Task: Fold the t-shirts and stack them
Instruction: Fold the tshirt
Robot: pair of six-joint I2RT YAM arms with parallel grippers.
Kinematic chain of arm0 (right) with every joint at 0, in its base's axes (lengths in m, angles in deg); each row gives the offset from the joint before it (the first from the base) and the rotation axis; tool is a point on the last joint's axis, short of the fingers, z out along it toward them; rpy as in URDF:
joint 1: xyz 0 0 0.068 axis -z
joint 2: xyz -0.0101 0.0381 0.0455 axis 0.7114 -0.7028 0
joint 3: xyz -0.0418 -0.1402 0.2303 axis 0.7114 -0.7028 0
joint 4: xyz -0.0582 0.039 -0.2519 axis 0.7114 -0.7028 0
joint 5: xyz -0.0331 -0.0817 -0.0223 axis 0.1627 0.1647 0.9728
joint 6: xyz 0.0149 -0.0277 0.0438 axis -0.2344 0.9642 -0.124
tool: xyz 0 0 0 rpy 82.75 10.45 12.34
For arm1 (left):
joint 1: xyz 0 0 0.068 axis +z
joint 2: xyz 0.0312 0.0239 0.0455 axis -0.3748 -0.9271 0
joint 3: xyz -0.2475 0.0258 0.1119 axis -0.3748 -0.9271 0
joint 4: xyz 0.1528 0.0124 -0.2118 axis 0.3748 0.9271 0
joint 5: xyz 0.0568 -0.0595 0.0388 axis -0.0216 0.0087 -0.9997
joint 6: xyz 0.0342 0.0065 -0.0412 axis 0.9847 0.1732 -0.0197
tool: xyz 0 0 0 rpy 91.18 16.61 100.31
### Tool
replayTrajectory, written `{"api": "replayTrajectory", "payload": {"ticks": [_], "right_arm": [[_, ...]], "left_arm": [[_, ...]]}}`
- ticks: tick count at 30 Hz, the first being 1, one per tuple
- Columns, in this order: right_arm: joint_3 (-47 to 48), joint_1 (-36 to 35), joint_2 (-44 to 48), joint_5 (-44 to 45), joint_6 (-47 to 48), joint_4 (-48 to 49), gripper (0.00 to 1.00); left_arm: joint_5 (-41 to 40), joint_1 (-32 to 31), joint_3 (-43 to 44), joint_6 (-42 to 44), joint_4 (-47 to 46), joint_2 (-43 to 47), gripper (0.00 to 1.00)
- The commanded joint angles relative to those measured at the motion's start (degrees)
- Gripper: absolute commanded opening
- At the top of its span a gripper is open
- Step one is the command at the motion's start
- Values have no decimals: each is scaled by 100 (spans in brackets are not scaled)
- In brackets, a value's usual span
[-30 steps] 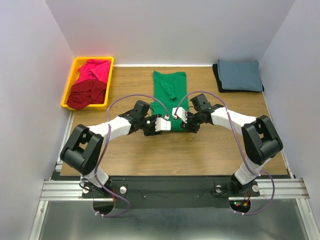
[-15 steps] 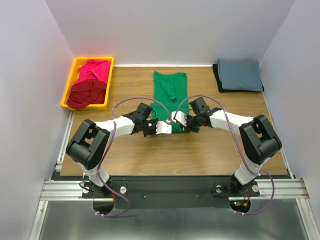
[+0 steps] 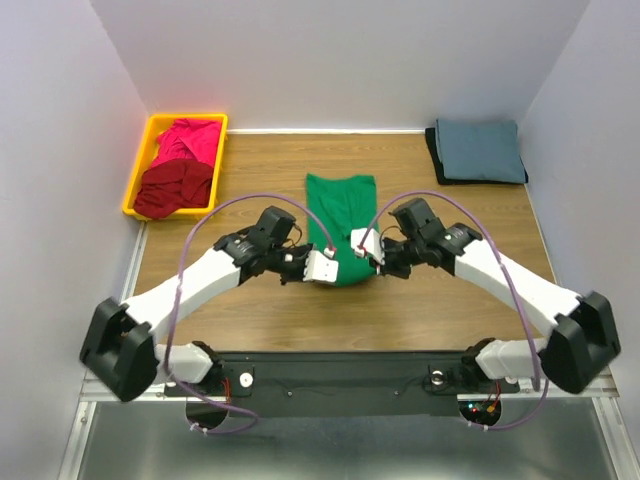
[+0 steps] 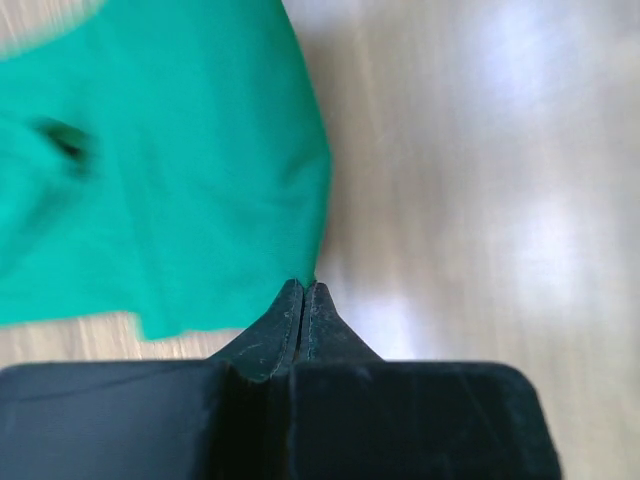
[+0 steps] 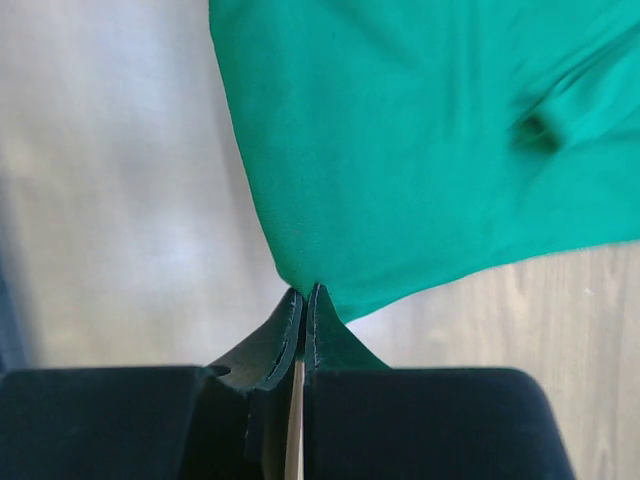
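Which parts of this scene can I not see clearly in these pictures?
- Top view: the left gripper and right gripper cover the near hem of the green t-shirt.
- Top view: the black t-shirt lies under the blue-grey t-shirt; only its edge shows.
- Wrist views: the frame edges cut off the green t-shirt; the left view is blurred.

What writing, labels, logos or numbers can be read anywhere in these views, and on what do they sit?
No text can be read in any view.
green t-shirt: plain cloth, with no print in either wrist view.
pink t-shirt and dark red t-shirt: plain.
yellow bin: no marking visible.
blue-grey t-shirt: plain.
white blocks at the wrists: too small to show any lettering.
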State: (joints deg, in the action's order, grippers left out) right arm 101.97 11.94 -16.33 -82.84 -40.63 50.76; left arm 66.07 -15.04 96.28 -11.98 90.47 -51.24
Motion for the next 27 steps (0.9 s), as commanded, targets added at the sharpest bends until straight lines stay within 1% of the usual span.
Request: {"api": "replayTrajectory", "payload": {"ticks": [1,2,5,7,10,12,13,15,16,17,19,20,21,22,23,24,25,27], "right_arm": [[101,-438,682,-429,-493,-1148,1],[136,-552,918,-508,-546,-1271,1],[337,-754,1254,-763,-722,-1720,1],[470,-772,1429,-816,-1002,-1782,0],[646,-772,1352,-641,-1092,-1774,1],[734,-764,1158,-360,-873,-1730,1],[769,-755,992,-307,-794,-1703,0],[848,-633,781,-289,-653,-1616,1],[953,-423,545,-420,-452,-1537,1],[997,-290,369,-491,-346,-1501,1],[1111,69,35,-666,4,-1378,0],[1294,437,-420,-832,146,-1352,1],[1409,580,-650,-912,383,-1317,1],[1524,729,-940,-965,481,-1299,1],[1838,948,-1195,-1070,551,-1299,1],[1989,1063,-1433,-1167,604,-1299,1],[2147,1117,-1957,-1220,683,-1308,1],[2464,1205,-2399,-1361,754,-1281,1]], "left_arm": [[782,-319,-143,-296,1052,862,0],[871,-363,-161,-349,1167,1151,0],[1274,-469,-118,-411,1606,1583,0],[1433,-469,-4,-515,1800,1698,0],[1426,-469,181,-832,1801,1716,0],[1241,-390,418,-771,1766,1585,0],[1145,-338,584,-736,1696,1419,0],[1144,39,743,-509,1660,1147,0],[1196,224,918,-290,1651,762,0],[1258,556,1042,-114,1695,532,0],[1346,848,1314,55,1774,31,0],[1407,945,1611,134,1774,-493,0],[1425,1137,1762,160,1783,-751,0],[1443,1183,1903,161,1783,-1014,0],[1495,1244,2183,178,1774,-1522,0],[1504,1288,2316,126,1748,-1770,0],[1513,1411,2526,39,1565,-2217,0],[1557,1534,2756,-181,1424,-2650,0]]}}
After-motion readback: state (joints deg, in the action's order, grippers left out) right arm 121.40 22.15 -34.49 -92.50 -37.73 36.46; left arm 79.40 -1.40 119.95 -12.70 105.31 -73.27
